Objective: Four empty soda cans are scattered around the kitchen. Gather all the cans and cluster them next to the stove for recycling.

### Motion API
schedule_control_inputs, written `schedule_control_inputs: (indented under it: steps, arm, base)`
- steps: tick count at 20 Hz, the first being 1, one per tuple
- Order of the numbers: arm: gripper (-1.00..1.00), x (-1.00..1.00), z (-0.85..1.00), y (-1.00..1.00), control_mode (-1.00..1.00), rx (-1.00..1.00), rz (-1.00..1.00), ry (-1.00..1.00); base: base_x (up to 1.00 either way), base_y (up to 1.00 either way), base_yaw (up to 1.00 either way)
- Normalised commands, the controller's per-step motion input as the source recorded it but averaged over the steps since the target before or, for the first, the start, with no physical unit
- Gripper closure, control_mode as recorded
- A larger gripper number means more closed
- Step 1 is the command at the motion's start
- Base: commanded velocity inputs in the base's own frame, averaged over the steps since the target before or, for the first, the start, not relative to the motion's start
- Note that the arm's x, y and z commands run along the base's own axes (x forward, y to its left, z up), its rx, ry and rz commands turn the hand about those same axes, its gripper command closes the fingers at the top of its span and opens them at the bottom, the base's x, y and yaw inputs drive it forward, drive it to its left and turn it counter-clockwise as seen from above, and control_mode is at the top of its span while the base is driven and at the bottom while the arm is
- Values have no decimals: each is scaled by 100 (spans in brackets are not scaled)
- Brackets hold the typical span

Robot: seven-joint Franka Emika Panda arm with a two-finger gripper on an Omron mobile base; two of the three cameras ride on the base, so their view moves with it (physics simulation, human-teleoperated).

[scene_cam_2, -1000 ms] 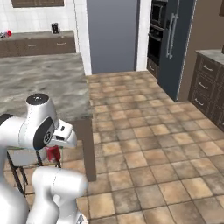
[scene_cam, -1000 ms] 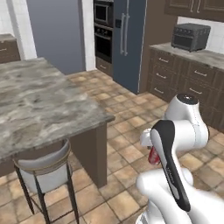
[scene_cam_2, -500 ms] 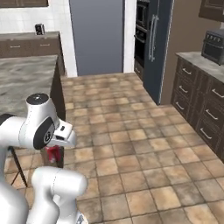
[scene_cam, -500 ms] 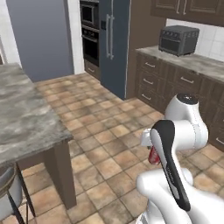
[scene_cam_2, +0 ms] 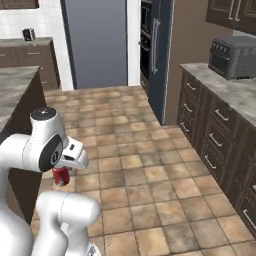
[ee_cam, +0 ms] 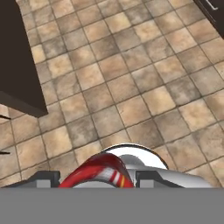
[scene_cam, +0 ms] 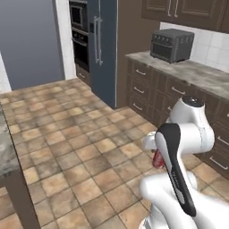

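Between my fingertips, right at my gripper [ee_cam: 98, 177], sits the red soda can [ee_cam: 98, 173], pinched on both sides and carried low in front of my body above the tiled floor [ee_cam: 131, 87]. Its long axis looks roughly in line with my fingers. The stove is nowhere around my gripper; beyond it to the right runs a bench [scene_cam: 197, 74] carrying a toaster oven [scene_cam: 172, 44].

The light was soft and even, with no strong shadows on the floor tiles [scene_cam: 80, 147]. The tall fridge [scene_cam: 105, 44] had pale shiny streaks. All pictures looked a bit fuzzy and grainy. The red can [ee_cam: 98, 173] up close was blurry.
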Motion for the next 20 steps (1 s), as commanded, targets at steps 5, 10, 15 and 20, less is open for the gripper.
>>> schedule_control_inputs:
  steps: [5,10,15,20]
  arm:
    - [100,0,0,0,100,0,0,0]
    - [100,0,0,0,100,0,0,0]
    - [100,0,0,0,100,0,0,0]
    - [100,0,0,0,100,0,0,0]
  base:
    - [100,0,10]
    - [82,25,29]
    - [72,-26,50]
    - [96,-52,65]
